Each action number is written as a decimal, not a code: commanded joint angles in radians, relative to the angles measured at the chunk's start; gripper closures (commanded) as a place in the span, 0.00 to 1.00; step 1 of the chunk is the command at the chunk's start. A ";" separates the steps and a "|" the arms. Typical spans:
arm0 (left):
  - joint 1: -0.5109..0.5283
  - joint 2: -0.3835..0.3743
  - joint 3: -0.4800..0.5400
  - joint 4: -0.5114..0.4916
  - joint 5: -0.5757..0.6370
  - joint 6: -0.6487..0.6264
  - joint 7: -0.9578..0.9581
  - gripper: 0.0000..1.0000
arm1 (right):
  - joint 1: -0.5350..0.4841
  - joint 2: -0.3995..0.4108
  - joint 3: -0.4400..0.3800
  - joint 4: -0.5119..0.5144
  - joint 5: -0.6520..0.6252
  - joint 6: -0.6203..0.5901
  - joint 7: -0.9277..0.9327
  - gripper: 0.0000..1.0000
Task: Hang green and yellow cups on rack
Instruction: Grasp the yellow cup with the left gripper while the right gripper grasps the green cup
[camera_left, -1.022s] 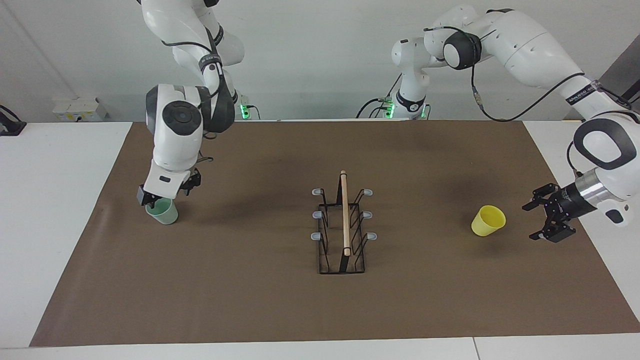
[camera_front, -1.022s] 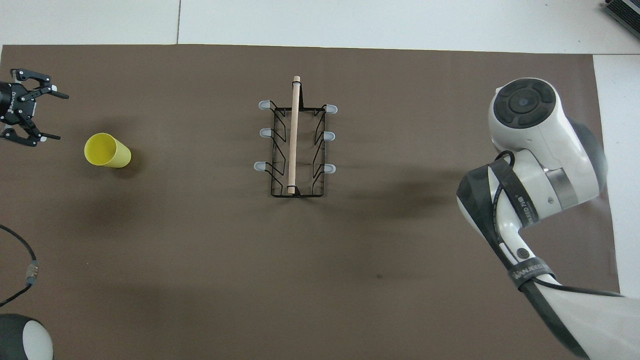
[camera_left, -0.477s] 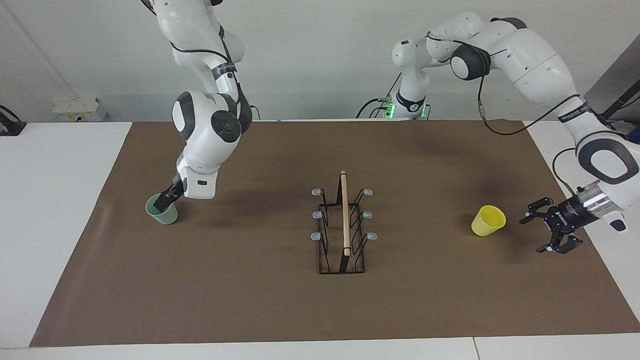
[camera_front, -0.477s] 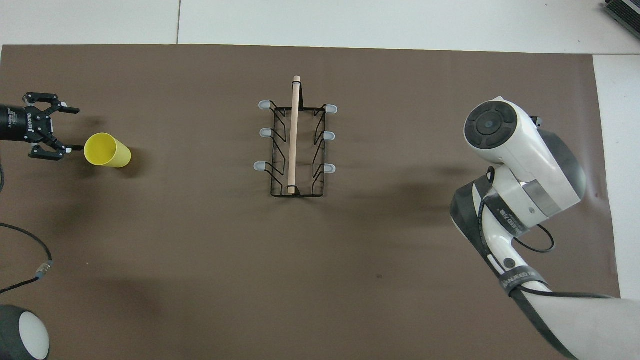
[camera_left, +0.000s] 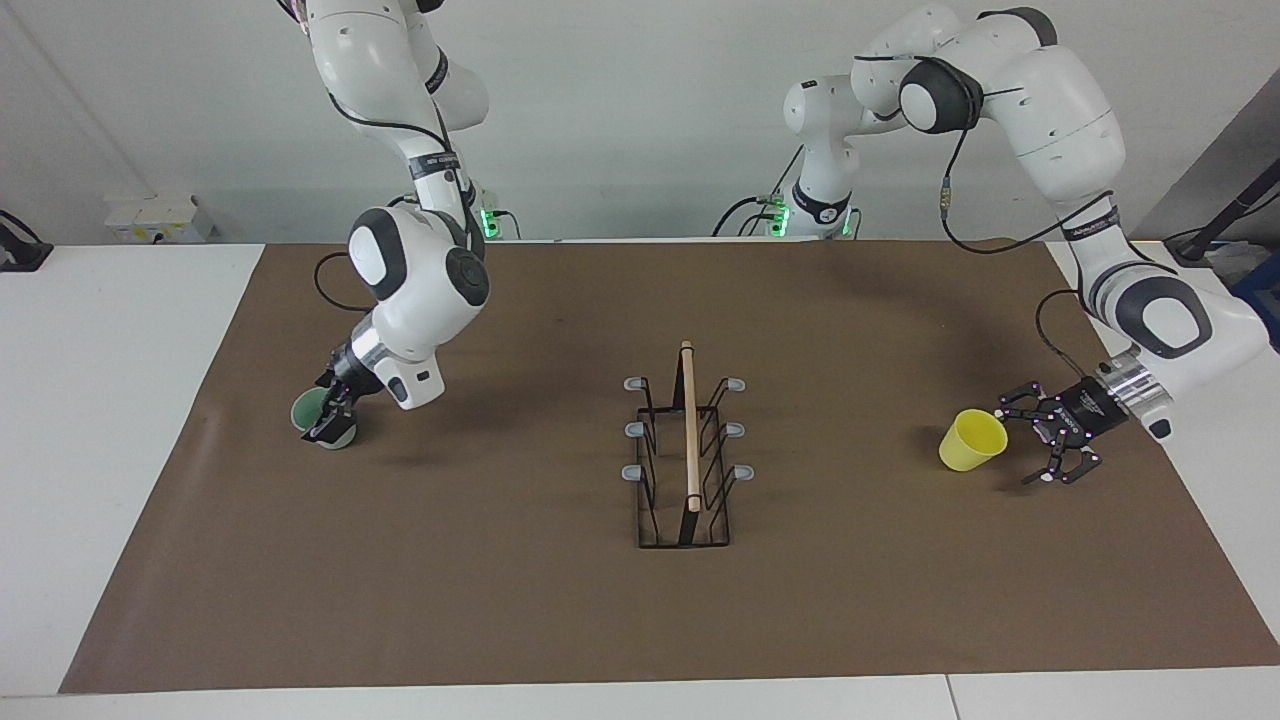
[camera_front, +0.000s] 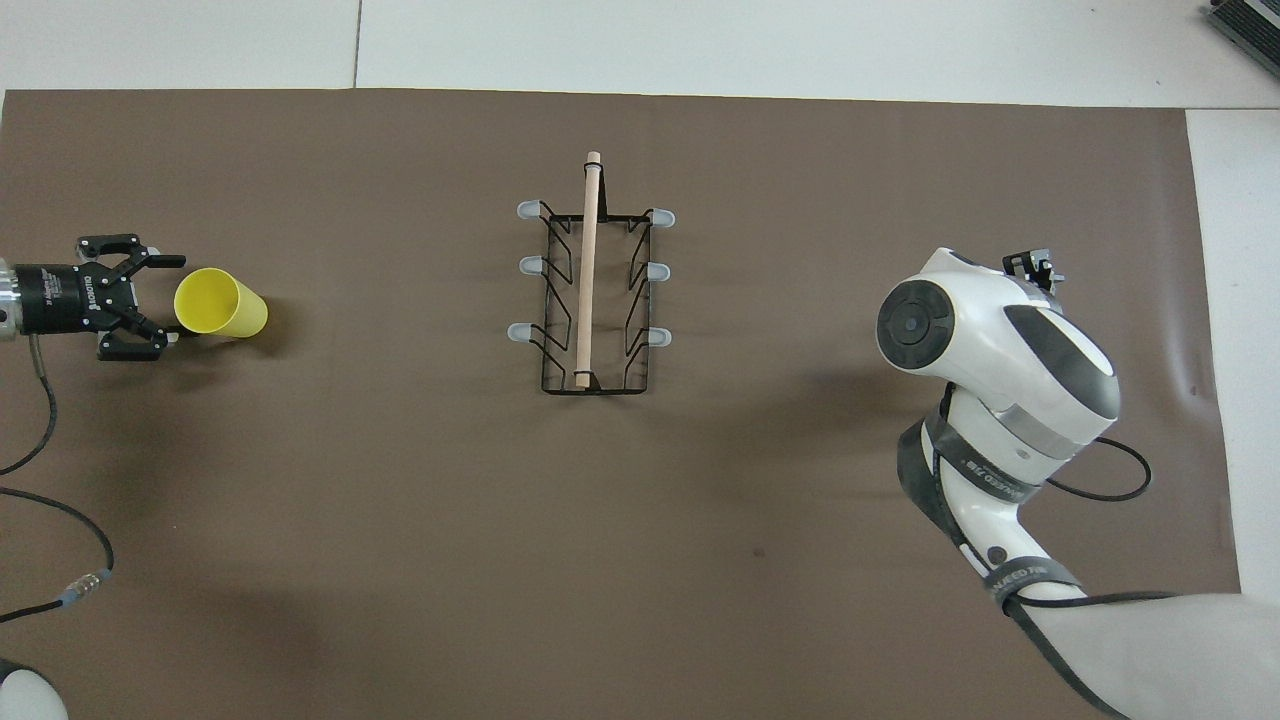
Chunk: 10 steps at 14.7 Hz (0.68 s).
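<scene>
The rack (camera_left: 686, 455) stands mid-desk. Toward the left arm's end from the rack, the left gripper (camera_left: 1028, 445) has its jaws spread at the yellow cup (camera_left: 972, 441). Toward the right arm's end, the right gripper (camera_left: 331, 412) is above the green cup (camera_left: 312, 410), jaws spread

High opposing views, shared table (camera_left: 600, 620).

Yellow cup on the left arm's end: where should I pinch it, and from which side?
Probably the rim. The yellow cup is upright, its open mouth up, the open left gripper right beside it. Come in from above, one finger inside the mouth and one outside the wall.
</scene>
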 joint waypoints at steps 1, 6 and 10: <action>-0.035 -0.087 0.011 -0.177 -0.082 0.073 0.107 0.00 | 0.020 0.057 0.002 0.017 -0.037 0.003 0.010 0.00; -0.059 -0.101 0.011 -0.225 -0.156 0.096 0.134 0.00 | 0.023 0.105 0.002 0.035 -0.025 -0.002 0.116 0.00; -0.096 -0.106 0.008 -0.259 -0.234 0.147 0.144 0.00 | 0.043 0.141 0.008 0.035 -0.022 -0.003 0.209 0.00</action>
